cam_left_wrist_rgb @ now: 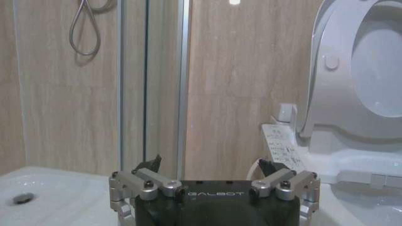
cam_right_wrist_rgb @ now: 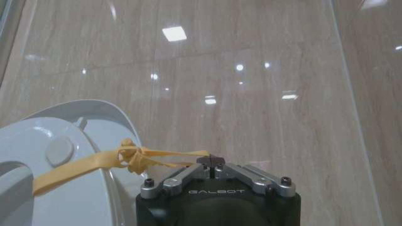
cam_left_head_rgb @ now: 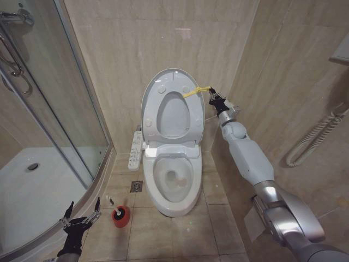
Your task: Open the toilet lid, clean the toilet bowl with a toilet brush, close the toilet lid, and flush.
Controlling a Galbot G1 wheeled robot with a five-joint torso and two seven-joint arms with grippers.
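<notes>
Large glossy white oval plastic toilet lid [cam_left_head_rgb: 170,103] upright, frame centre. Right claw [cam_left_head_rgb: 212,93] upper centre-right, pinched shut on yellow tie [cam_right_wrist_rgb: 94,162]. Left claw [cam_left_head_rgb: 80,215] lower left, spread open, empty.

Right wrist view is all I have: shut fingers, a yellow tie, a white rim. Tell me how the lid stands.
Observer: The toilet lid is raised upright against the back wall, the ring seat up with it, and the right gripper is shut on the yellow tie at its upper edge.
Operator: Report the bowl.
Observer: The toilet bowl is uncovered, with a yellowish stain at its bottom.
Operator: Locate the brush.
Observer: The toilet brush stands in its red holder on the floor, on the bowl's left.
Operator: Give me the left arm.
Observer: The left gripper hangs open just left of the holder, touching nothing.
</notes>
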